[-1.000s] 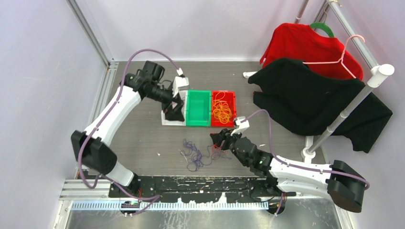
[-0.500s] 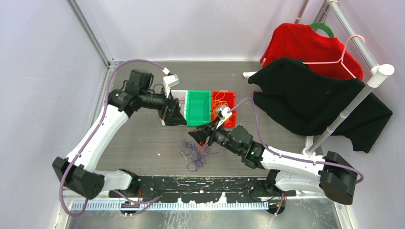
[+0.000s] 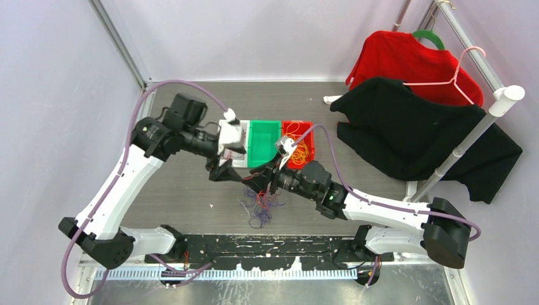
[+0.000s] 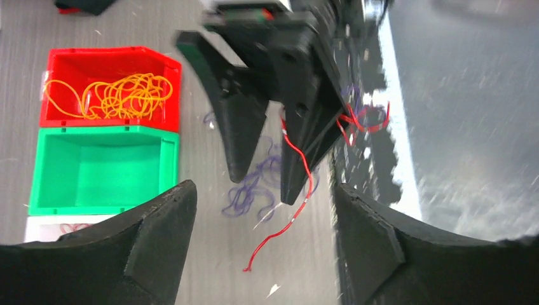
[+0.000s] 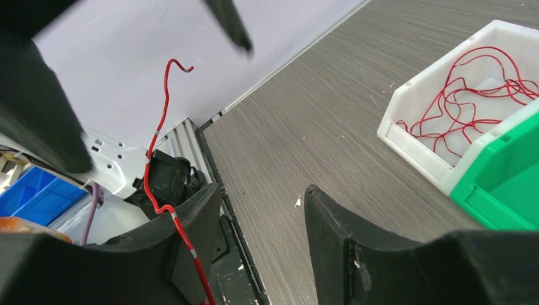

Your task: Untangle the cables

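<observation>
Purple cables [image 3: 257,210] are left clumped on tabletop [image 3: 191,197], below both claws. Red cable [image 4: 297,166] is draped along one finger of right claw [image 5: 262,194], jaws parted, not pinched. Left claw [image 4: 262,190] is held wide open, empty. Red strand is seen between its open jaws, long axis 12-to-6.

Three bins stand in a row on the desk [image 3: 184,184]: left bin [image 5: 416,155], middle bin [image 3: 264,146], right bin [image 3: 297,123]; cables [image 3: 295,147] lie in the right bin and the left bin; a cable clump [image 3: 260,206] lies on the desk before the row; above it the left gripper [image 3: 224,171] faces the right gripper [image 4: 264,187]; a clothes rack [image 3: 470,138] stands far right.
</observation>
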`<action>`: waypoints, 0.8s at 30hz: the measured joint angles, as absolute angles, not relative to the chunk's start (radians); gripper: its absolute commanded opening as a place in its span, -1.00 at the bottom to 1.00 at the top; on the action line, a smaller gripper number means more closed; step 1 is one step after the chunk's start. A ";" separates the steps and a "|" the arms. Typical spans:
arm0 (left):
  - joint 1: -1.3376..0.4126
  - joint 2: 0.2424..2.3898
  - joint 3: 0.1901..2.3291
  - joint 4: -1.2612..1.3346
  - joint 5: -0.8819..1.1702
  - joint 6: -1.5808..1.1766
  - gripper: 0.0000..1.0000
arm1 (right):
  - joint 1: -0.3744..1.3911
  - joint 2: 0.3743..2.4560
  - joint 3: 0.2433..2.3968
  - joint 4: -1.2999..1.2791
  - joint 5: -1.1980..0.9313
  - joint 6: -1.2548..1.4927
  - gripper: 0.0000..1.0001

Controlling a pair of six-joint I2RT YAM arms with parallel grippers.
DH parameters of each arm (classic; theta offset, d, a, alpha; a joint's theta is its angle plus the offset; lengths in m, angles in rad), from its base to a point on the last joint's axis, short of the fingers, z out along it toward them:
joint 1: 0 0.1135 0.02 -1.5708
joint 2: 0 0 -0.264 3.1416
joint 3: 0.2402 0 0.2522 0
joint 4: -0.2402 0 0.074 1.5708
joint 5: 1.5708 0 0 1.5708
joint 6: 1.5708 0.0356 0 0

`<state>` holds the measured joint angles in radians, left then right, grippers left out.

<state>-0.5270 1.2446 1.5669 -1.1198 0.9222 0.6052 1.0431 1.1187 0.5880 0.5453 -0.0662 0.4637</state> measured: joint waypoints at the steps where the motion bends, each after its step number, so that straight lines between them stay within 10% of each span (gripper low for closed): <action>1: -0.554 1.248 1.565 -1.158 0.885 0.675 0.40 | 1.043 1.123 0.597 0.539 -0.071 0.462 0.11; 10: -0.741 1.229 1.502 -1.253 0.586 1.036 -0.66 | 1.043 1.172 0.631 0.499 -0.118 0.461 0.10; 24: -0.805 1.127 1.357 -1.030 0.311 1.114 -1.00 | 1.043 1.171 0.625 0.486 -0.119 0.462 0.46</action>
<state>-0.8047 1.1275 1.3571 -1.0298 0.3107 1.1137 1.0431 1.1709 0.6254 0.4858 -0.1188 0.4618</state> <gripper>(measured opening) 0.009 0.686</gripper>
